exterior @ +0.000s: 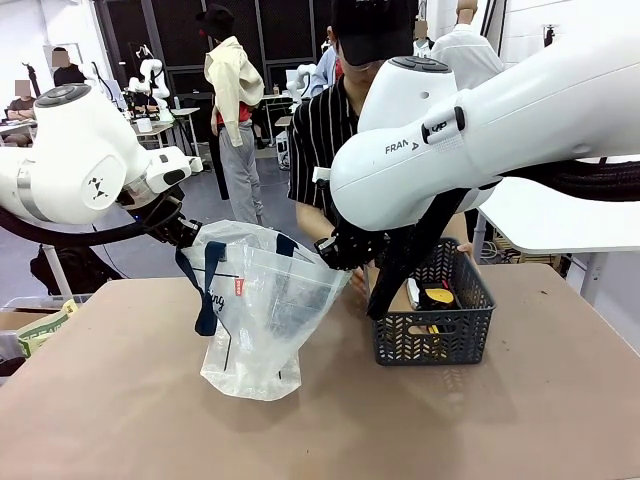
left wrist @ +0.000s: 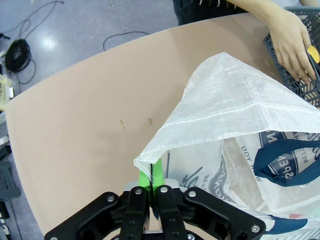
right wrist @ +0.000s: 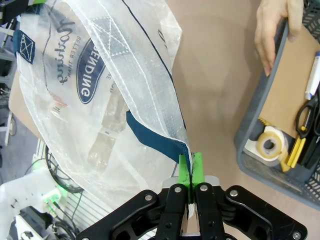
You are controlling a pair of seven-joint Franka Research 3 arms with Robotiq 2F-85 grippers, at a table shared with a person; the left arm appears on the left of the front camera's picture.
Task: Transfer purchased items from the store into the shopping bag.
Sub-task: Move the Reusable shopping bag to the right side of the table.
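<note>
- The shopping bag (exterior: 262, 305) stands on the tabletop (exterior: 120, 400), its mouth stretched between both arms.
- The left end effector (left wrist: 153, 175) pinches one rim edge; the right end effector (right wrist: 190, 167) pinches the opposite edge beside a navy strap (right wrist: 155, 140).
- The purchased items (right wrist: 287, 85) lie in the mesh basket (exterior: 430, 345) just beside the bag, a person's hand (right wrist: 274, 30) on its rim.
- Risk: the thin plastic may slip from either pinch, collapsing the mouth so items miss.

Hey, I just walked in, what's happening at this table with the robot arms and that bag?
The two arms hold a translucent whitish plastic shopping bag with navy handles open: the left gripper and the right gripper are each shut on its rim. A person's hand is at the dark grey mesh basket beside it, where a flat tan cardboard packet lies.
</note>
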